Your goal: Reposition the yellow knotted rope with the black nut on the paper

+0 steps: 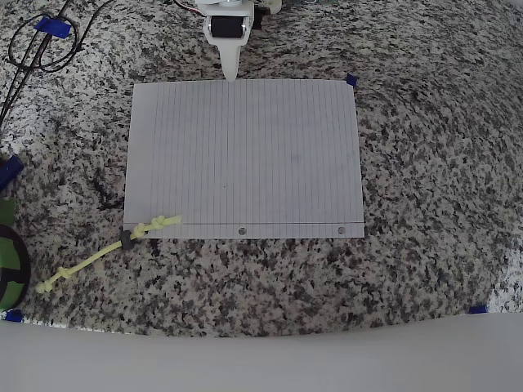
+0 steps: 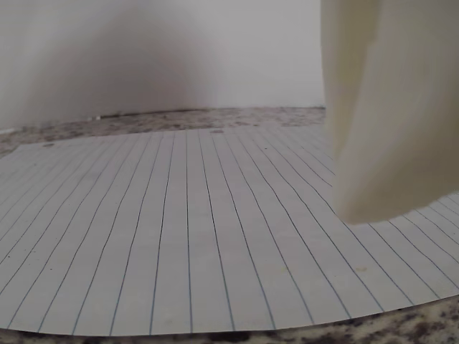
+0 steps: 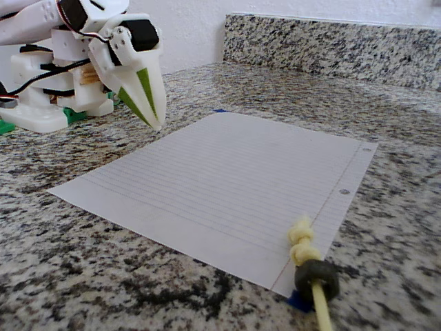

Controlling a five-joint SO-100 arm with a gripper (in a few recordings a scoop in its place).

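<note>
gripper (image 1: pixel 231 75) closed, tip down — over paper (image 1: pixel 245 155) edge

Speckled granite countertop (image 1: pixel 425 163), black cables (image 1: pixel 33 49) — blue tape markers (image 1: pixel 478 309)

Illumination is even and diffuse in all views; no glare noted on the paper (image 1: pixel 245 155). The overhead view is sharp, with a blank pale band along the bottom edge. In the wrist view, the pincer (image 2: pixel 391 107) sits close to the lens, blurred and washed cream, and a broad soft shadow darkens the wall behind. In the fixed view the black nut (image 3: pixel 318 278) is soft; the speckled tabletop (image 3: pixel 103 276) foreground blurs.
</note>
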